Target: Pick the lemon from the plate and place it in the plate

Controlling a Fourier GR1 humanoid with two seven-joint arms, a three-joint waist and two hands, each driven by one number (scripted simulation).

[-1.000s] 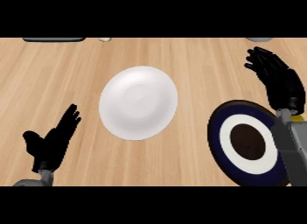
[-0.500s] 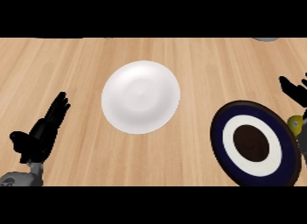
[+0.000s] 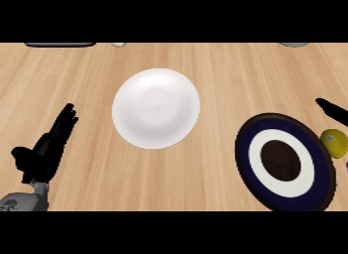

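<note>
— Two plates on the light wooden worktop (image 3: 228,69)?
— Yes. At the left, the left hand (image 3: 46,149) rests with straight fingers. A plain white round plate (image 3: 156,107) sits mid-worktop; a dark blue plate with a white ring and brown centre (image 3: 285,161) lies to the right.
— The small yellow lemon (image 3: 334,142)?
— Just beside the blue plate's right rim, under the right hand (image 3: 339,113); whether its fingers hold it, I cannot tell.

Bowl-like plate (image 3: 156,107) left; ringed plate (image 3: 284,161) right; lemon (image 3: 334,142) beside.

Light wooden counter (image 3: 228,74) with lengthwise grain, dark flat object (image 3: 59,44) at far edge
</note>
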